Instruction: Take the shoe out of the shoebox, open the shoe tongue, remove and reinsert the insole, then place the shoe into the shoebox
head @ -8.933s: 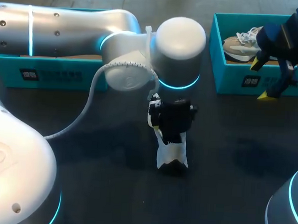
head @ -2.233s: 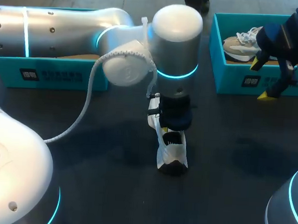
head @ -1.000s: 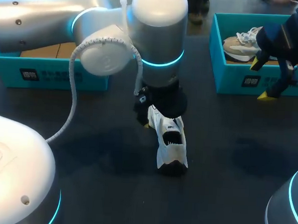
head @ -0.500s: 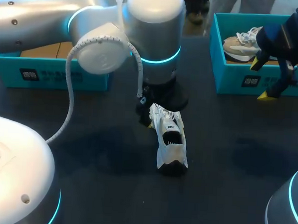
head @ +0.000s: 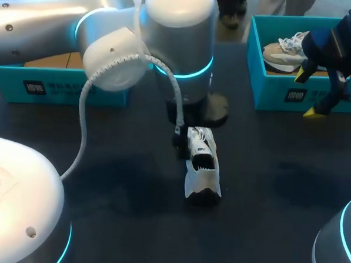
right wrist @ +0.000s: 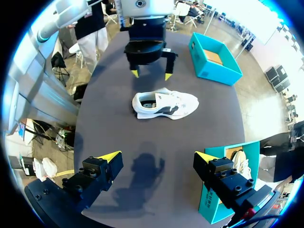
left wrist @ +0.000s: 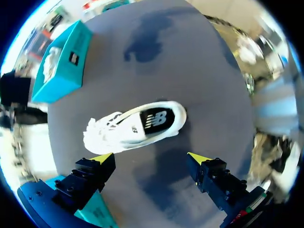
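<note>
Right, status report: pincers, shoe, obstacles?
Left pincer open by shoe, not touching. Right pincer open, near box. Shoe on table, nothing blocking it.

On the table [head: 266, 189], the shoe [head: 202, 168] lies before the left shoebox [head: 60, 88] and right shoebox [head: 283, 96].

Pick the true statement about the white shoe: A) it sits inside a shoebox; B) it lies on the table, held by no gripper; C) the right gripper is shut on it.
B: the white shoe lies on the table, with the open left gripper and open right gripper both clear of it.
</note>
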Tool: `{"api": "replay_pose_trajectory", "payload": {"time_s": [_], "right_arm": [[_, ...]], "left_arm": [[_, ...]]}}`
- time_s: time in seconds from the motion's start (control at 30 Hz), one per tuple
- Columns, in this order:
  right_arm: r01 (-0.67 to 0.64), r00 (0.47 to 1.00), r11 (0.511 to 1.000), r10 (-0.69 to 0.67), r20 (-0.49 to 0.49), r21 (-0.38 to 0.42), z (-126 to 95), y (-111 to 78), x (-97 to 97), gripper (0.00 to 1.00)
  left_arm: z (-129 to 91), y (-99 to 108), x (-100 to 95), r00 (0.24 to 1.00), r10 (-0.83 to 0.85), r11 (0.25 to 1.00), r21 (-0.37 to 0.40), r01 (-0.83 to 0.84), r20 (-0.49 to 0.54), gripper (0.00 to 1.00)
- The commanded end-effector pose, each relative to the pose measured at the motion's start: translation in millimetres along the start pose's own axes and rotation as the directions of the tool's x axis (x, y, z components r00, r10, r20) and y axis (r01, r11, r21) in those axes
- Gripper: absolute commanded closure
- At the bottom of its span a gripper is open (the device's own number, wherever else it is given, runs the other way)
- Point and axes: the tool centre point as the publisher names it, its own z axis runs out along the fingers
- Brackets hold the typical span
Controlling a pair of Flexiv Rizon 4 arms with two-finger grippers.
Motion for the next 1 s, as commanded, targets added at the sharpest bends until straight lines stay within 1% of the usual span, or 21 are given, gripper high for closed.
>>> {"api": "replay_pose_trajectory", "payload": {"time_s": [0.03, 0.27, 0.37, 0.47, 0.67, 0.83, 1.0], "right_arm": [[-0.001, 1.000, 1.000, 0.002, -0.003, 0.003, 1.0, 1.0, -1.9, 0.00], [-0.001, 1.000, 1.000, 0.002, -0.003, 0.003, 1.0, 1.0, -1.9, 0.00], [-0.001, 1.000, 1.000, 0.002, -0.003, 0.003, 1.0, 1.0, -1.9, 0.00], [-0.001, 1.000, 1.000, 0.002, -0.003, 0.003, 1.0, 1.0, -1.9, 0.00], [-0.001, 1.000, 1.000, 0.002, -0.003, 0.003, 1.0, 1.0, -1.9, 0.00], [-0.001, 1.000, 1.000, 0.002, -0.003, 0.003, 1.0, 1.0, -1.9, 0.00], [-0.001, 1.000, 1.000, 0.002, -0.003, 0.003, 1.0, 1.0, -1.9, 0.00]], "left_arm": [[4.5, -8.2, 16.5, 0.986, -0.167, 0.986, 0.025, 0.167, -0.007, 0.00], [16.6, -20.4, 50.4, 0.989, -0.146, 0.987, 0.056, 0.148, -0.031, 0.00], [25.8, -26.3, 60.0, 0.989, -0.139, 0.989, 0.044, 0.141, -0.040, 0.00], [33.3, -30.7, 63.2, 0.988, -0.150, 0.987, 0.050, 0.152, -0.044, 0.00], [52.5, -41.4, 67.4, 0.985, -0.169, 0.981, 0.091, 0.173, -0.045, 0.00], [72.0, -50.6, 66.0, 0.985, -0.164, 0.982, 0.089, 0.168, -0.052, 0.00], [92.2, -53.9, 62.8, 0.981, -0.187, 0.978, 0.080, 0.190, -0.049, 0.00]]}}
